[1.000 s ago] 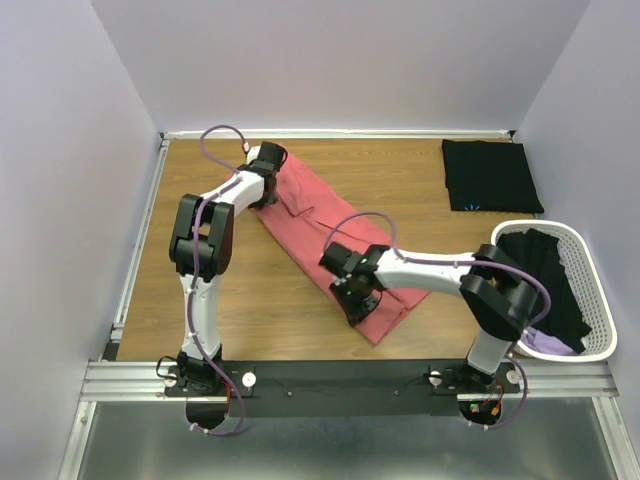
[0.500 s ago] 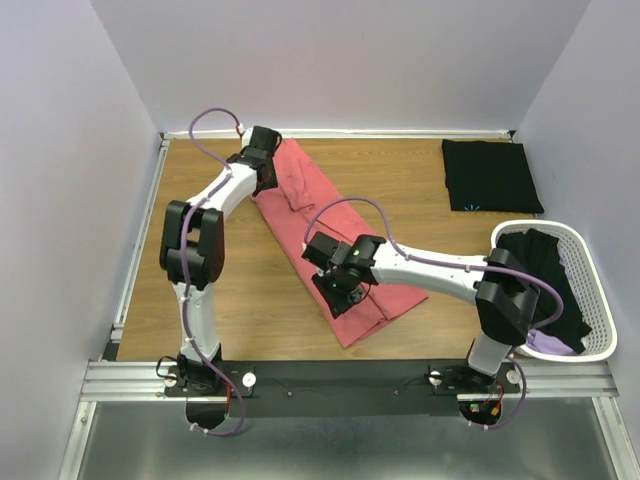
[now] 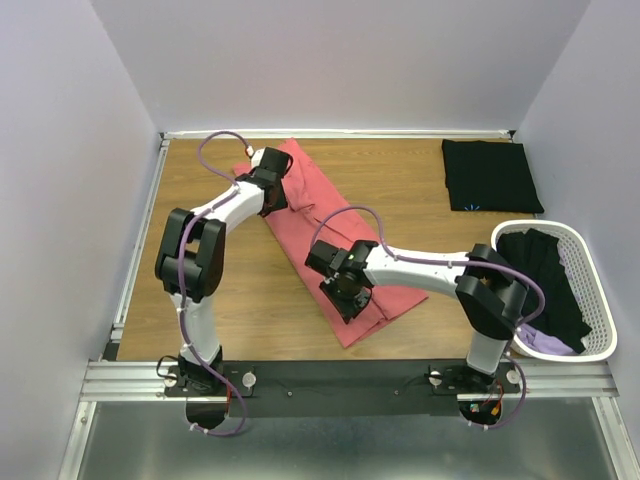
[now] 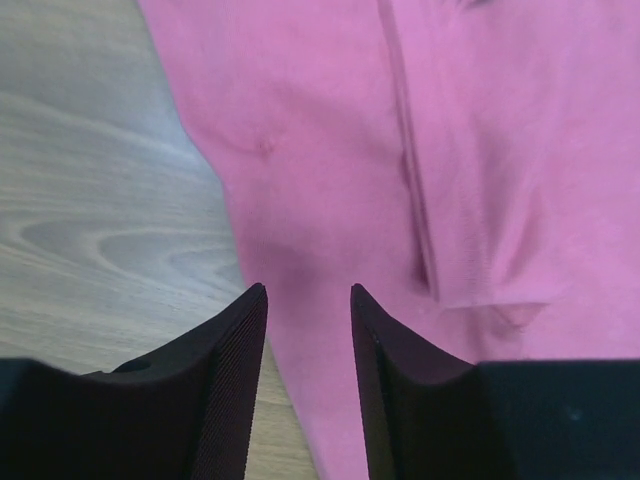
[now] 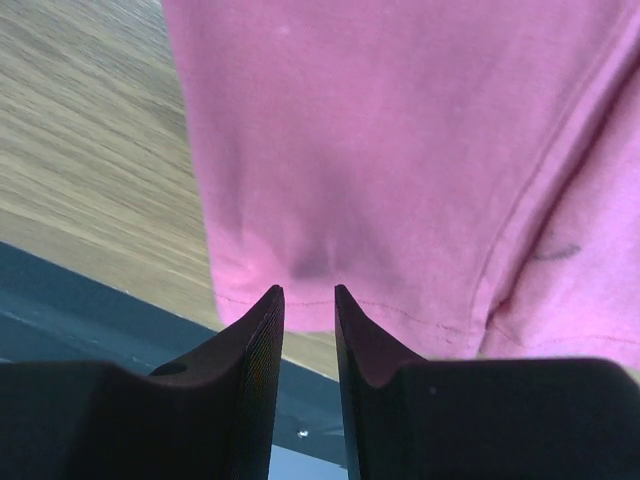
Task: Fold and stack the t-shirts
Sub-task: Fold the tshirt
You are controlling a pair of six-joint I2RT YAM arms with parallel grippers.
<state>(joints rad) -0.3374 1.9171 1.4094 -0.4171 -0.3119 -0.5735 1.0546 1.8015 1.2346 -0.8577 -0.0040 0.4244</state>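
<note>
One black t-shirt point(image 3: 490, 175) lies folded at the tabletop's point(image 3: 255, 300) far right corner. The coral-pink t-shirt point(image 3: 312, 195), apparently folded lengthwise, stretches diagonally mid-table, its near hem beneath the parted right gripper point(image 5: 309, 292). The left gripper point(image 4: 308, 292) stands parted over the far end; whether it grips the cloth is unclear. More tees point(image 3: 545, 275) wait in the basket point(image 3: 603, 312) at the right edge.

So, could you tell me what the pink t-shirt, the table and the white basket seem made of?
The coral-pink t-shirt: soft matte knit cloth, probably cotton; it creases and shows stitched hems. The table: wood or wood-look laminate, grain visible, low sheen. The basket: white moulded plastic, judging by its slatted walls.
</note>
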